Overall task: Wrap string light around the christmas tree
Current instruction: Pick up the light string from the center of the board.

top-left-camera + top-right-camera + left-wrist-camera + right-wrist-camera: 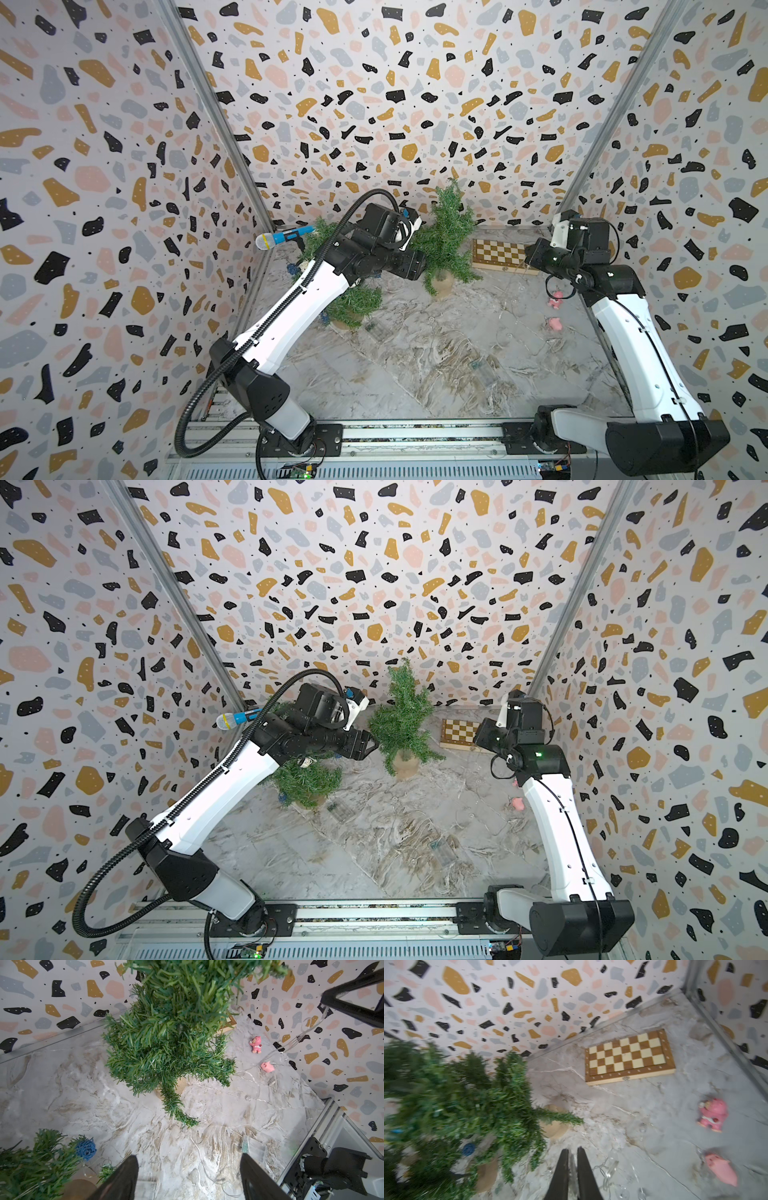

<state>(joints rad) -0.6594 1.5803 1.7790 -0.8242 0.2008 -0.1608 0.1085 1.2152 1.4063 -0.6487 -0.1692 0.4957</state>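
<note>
Fingers (583,1167) of the right gripper (573,1150) pinched almost together, seemingly on a thin clear strand of the string light (299,1037), more of it trailing loose across the marble table (62,1084) past a pink bear figure (256,1044) and a pink pig figure (267,1067). Left gripper (188,1157) spread wide, holding nothing, above the table facing the christmas tree (170,1032). Same christmas tree (446,237) (401,717) upright in its tan pot (442,284), near the back wall (415,104) in both top views.

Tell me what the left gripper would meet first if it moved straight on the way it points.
Most likely the lower branches of the christmas tree: the open left gripper faces them from close. Depth is unclear, so it might pass beneath toward its pot.
</note>
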